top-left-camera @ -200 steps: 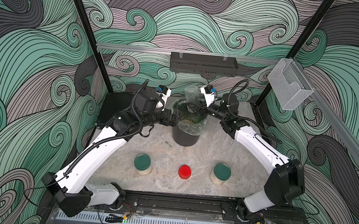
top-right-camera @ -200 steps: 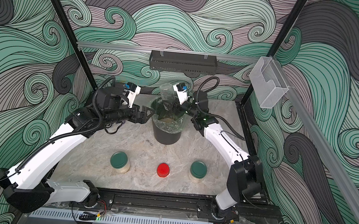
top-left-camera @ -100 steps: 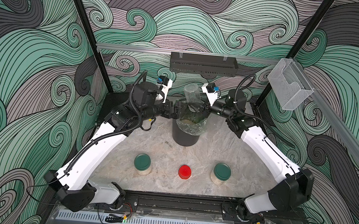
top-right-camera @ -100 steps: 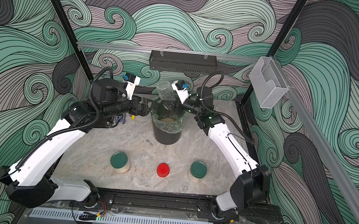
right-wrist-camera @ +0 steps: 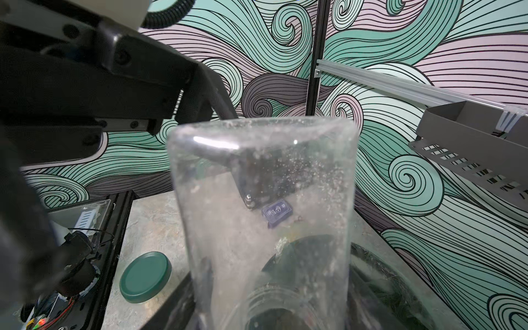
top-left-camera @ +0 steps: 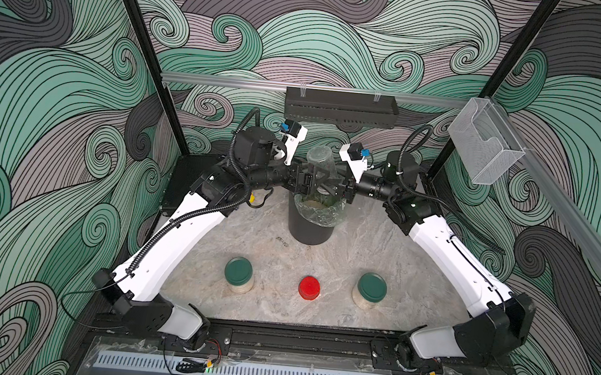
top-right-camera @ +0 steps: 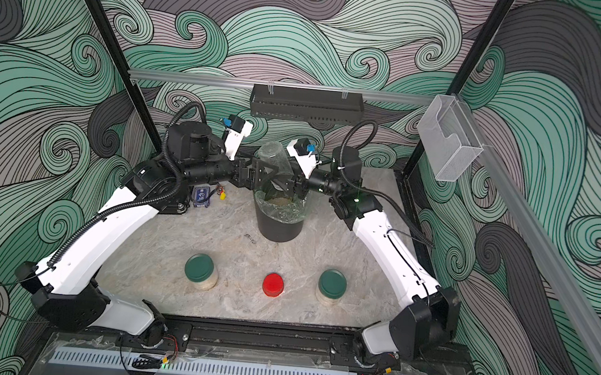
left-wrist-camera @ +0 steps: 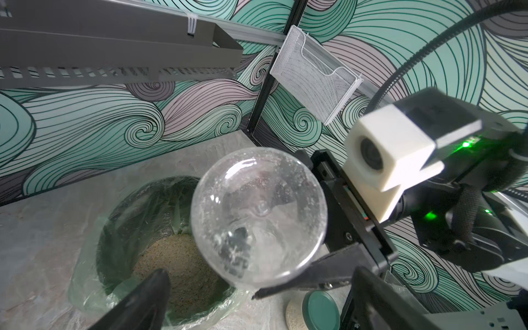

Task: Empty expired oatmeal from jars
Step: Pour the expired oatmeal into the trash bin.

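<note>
jar (top-left-camera: 318, 159) held upside down over bin (top-left-camera: 309, 230) by right gripper (top-left-camera: 331, 188) clamped on it, so oatmeal (left-wrist-camera: 183, 274) is collected inside. left gripper (top-left-camera: 306, 182) spread apart, nothing held. two lidded jars (top-left-camera: 239, 275) not yet emptied.

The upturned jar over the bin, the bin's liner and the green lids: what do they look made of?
The upturned jar: probably glass, clear with sharp highlights and a dusty film inside; hard plastic not ruled out. The liner: thin clear plastic film, crinkled and glossy, draped over the bin. The green lids: smooth, satin; painted metal or plastic, cannot tell.
</note>
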Robot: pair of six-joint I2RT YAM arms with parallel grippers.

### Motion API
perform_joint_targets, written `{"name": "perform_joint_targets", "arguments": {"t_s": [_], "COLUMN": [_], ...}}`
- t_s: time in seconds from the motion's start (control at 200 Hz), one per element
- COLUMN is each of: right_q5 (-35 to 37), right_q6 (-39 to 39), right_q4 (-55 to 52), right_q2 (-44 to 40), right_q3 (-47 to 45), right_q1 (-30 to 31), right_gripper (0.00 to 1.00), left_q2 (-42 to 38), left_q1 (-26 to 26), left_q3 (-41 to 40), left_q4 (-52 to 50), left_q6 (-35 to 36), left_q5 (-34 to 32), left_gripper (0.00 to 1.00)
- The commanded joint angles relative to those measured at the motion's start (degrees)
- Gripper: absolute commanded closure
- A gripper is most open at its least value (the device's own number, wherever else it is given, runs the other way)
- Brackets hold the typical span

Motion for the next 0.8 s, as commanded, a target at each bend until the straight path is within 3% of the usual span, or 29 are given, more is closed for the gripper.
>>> {"name": "perform_joint_targets", "arguments": {"t_s": [0.0, 0.25, 0.485, 0.63, 0.796], "right_q5": [-1.56, -1.42, -1.48, -1.38, -1.33], "right_q6": [-0.87, -1.87, -2.90, -3.06, -3.34], "right_q4": [-0.34, -1.45, -2.63, -2.89, -3.47], "right_q2": [-0.50, -0.08, 0.38, 0.65, 0.40], "right_q3": [-0.07, 0.24, 0.90, 0.99, 0.73], "right_q1": [0.80, 2.31, 3.07, 3.27, 3.27], "right_gripper": [1.00, 1.00, 1.00, 1.00, 0.75], "left_q2": [0.61, 1.75, 2.09, 1.90, 0.66], "left_q1": [0.38, 0.36, 0.35, 0.40, 0.44], "left_q3": [1.91, 2.70, 2.36, 1.63, -0.63], "left_q4": [2.53, 1.88, 1.65, 1.40, 1.70], "left_q6": [1.15, -1.01, -1.43, -1.57, -2.78], "left_q5": [1.15, -1.86, -2.64, -3.08, -5.35], "left_gripper": [0.02, 0.24, 0.31, 0.43, 0.60]}}
